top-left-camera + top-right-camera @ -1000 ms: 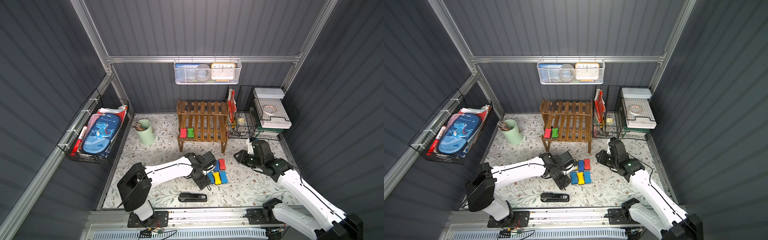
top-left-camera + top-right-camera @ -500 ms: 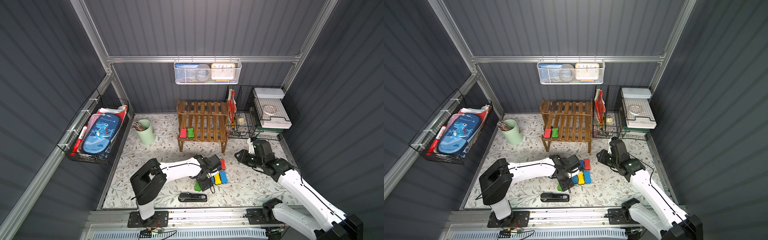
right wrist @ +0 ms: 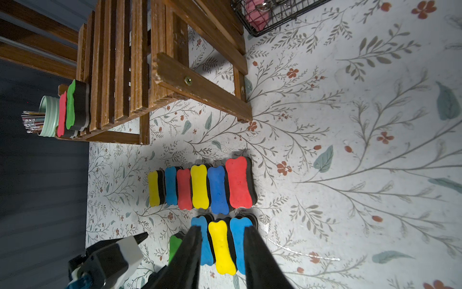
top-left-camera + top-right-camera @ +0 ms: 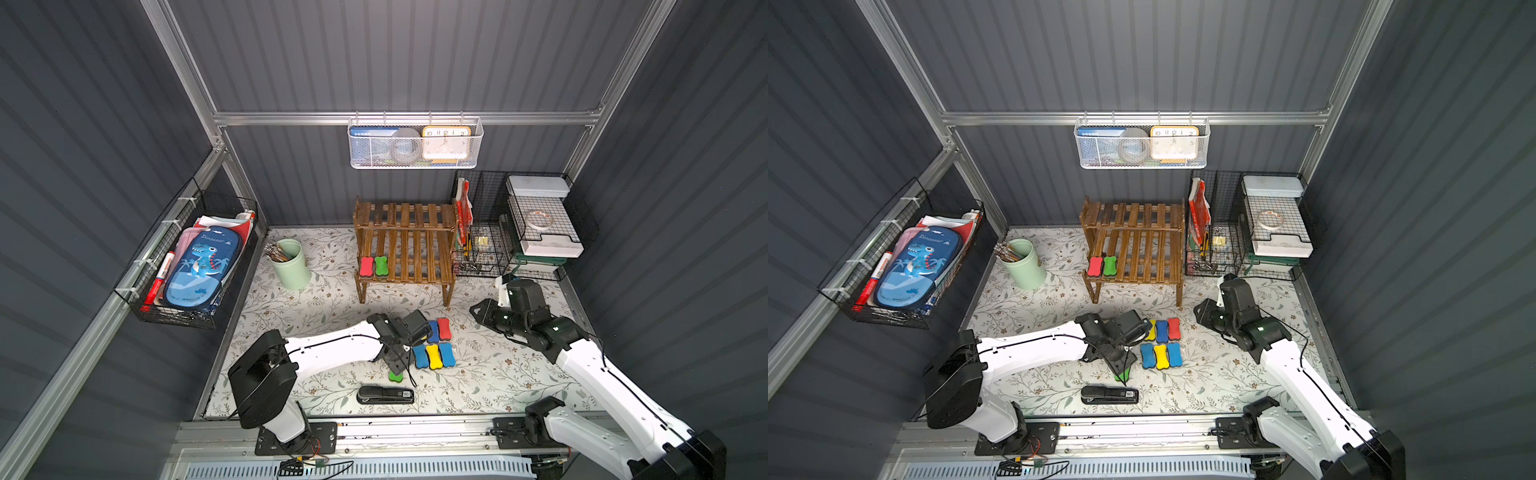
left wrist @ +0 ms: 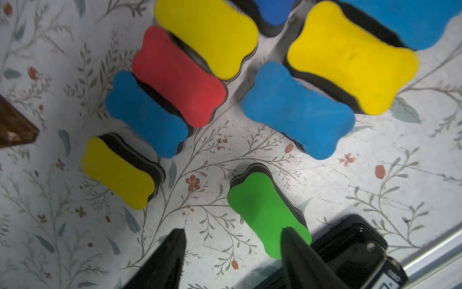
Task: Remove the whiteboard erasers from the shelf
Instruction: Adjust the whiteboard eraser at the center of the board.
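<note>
Left gripper [image 5: 231,235]: jaws apart, empty; green eraser [image 5: 265,212] lies on mat [image 5: 75,225] at one finger. Red eraser [image 4: 366,266] + second green eraser [image 4: 381,266] sit on shelf [image 4: 415,253], lower tier. Prob. next: close jaws on green eraser on mat. Right gripper [image 3: 222,229]: narrow gap, empty, hovering. Right wrist cam shows whole six-eraser row [image 3: 200,186]; in top views left arm [image 4: 332,349] hides part.
</note>
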Tool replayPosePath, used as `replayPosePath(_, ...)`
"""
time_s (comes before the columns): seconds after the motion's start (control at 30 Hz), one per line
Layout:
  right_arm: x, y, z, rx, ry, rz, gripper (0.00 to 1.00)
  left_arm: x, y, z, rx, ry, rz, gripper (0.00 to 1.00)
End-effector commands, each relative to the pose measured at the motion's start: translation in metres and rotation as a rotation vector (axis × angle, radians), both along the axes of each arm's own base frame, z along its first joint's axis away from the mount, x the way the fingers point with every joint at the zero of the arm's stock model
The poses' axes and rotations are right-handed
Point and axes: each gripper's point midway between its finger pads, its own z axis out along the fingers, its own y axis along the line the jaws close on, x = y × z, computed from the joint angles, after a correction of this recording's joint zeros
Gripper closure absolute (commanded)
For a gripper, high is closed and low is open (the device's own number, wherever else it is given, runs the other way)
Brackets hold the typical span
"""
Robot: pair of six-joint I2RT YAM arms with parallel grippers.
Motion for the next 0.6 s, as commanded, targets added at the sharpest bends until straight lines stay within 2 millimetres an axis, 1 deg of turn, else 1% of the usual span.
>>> replayPosePath(0.0,0.001,-0.001,0.005,-0.001,-0.014,0.003,0.67,-0.005,0.009,-0.002,0.007,0.009,0.052,0.64)
replayPosePath(0.03,0.001,-0.001,0.005,-0.002,-0.013,0.002,0.67,-0.007,0.008,-0.004,0.007,0.023,0.048,0.69)
replayPosePath(0.1,0.002,-0.002,0.005,-0.005,-0.014,0.001,0.66,-0.011,0.007,-0.005,-0.001,0.043,0.039,0.76)
replayPosePath(0.13,0.002,-0.002,0.005,-0.005,-0.015,0.0,0.66,-0.012,0.005,-0.004,-0.013,0.049,0.035,0.81)
replayPosePath(0.3,0.001,-0.003,0.002,-0.009,-0.007,-0.005,0.66,-0.017,0.001,-0.004,-0.044,0.076,0.023,0.92)
replayPosePath(0.33,0.001,-0.003,0.002,-0.011,-0.007,-0.006,0.66,-0.02,0.001,-0.007,-0.038,0.092,0.022,0.97)
replayPosePath(0.37,0.0,-0.004,0.002,-0.011,-0.005,-0.006,0.66,-0.022,0.001,-0.01,-0.029,0.107,0.02,1.0)
replayPosePath(0.43,0.001,-0.004,0.002,-0.013,-0.006,-0.006,0.66,-0.025,0.002,-0.017,-0.015,0.129,0.025,1.0)
replayPosePath(0.57,0.001,-0.005,0.002,-0.014,-0.008,-0.01,0.66,-0.029,0.001,-0.02,-0.039,0.141,0.039,1.0)
